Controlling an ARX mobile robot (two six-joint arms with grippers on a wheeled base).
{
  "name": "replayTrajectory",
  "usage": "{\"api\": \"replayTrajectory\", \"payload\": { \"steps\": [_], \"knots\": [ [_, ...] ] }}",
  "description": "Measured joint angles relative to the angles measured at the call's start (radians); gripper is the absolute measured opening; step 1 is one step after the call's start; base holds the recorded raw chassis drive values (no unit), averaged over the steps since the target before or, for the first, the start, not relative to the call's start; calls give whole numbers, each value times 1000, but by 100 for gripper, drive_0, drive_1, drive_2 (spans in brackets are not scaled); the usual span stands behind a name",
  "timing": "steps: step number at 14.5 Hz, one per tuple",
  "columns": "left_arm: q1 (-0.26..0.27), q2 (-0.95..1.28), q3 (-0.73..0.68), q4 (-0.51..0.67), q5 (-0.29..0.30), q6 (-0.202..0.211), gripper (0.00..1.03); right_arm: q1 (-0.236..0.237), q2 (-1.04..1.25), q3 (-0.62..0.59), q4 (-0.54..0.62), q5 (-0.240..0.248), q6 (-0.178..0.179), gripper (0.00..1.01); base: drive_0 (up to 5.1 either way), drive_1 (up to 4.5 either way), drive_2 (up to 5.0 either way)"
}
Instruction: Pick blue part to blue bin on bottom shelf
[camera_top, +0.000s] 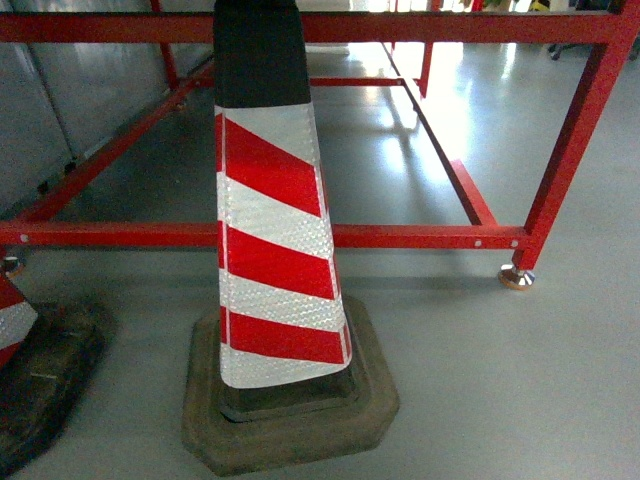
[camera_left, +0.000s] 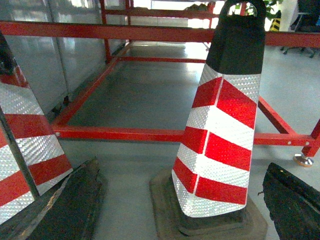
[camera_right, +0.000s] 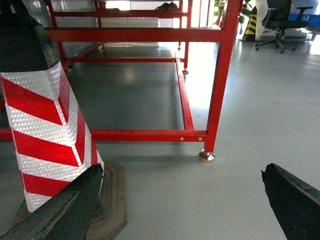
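Item 1. Floor (camera_top: 500, 380): grey, glossy, carrying everything in view. No table, steel shelf, blue bin or blue part shows in any view, so the task's thing cannot be located from here; the robot appears to be short of its work area, judged from the absence of any rack.

Item 2. Red steel frame (camera_top: 420, 237): open tubular structure, its low rail running across the floor behind the cone, its right corner post resting on a round levelling foot (camera_top: 516, 277). Nothing is stored on it; it reads as a barrier or empty stand.

Item 3. Traffic cone (camera_top: 275, 250): red-and-white reflective bands, black top, seated upright in a dark rubber base (camera_top: 290, 420) that weights it in place. It stands directly before the robot, just in front of the frame's rail, probably marking off the area.

Item 4. Second cone (camera_top: 12, 320): at the left edge of the floor, only partly visible, on a similar black base.

Item 5. Left end effector (camera_left: 180, 200): fingers spread wide apart, holding nothing, cone between them in the distance.

Item 6. Right end effector (camera_right: 180, 200): likewise fully spread and empty, over bare floor.
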Motion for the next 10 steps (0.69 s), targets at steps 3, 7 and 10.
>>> {"api": "replayTrajectory", "payload": {
  "steps": [3,7,10],
  "knots": [
    [0,0,0,0,0,0,98,0,0,0,0,0,0,98,0,0,0],
    [0,0,0,0,0,0,98,0,0,0,0,0,0,98,0,0,0],
    [0,0,0,0,0,0,98,0,0,0,0,0,0,98,0,0,0]
  ]
}}
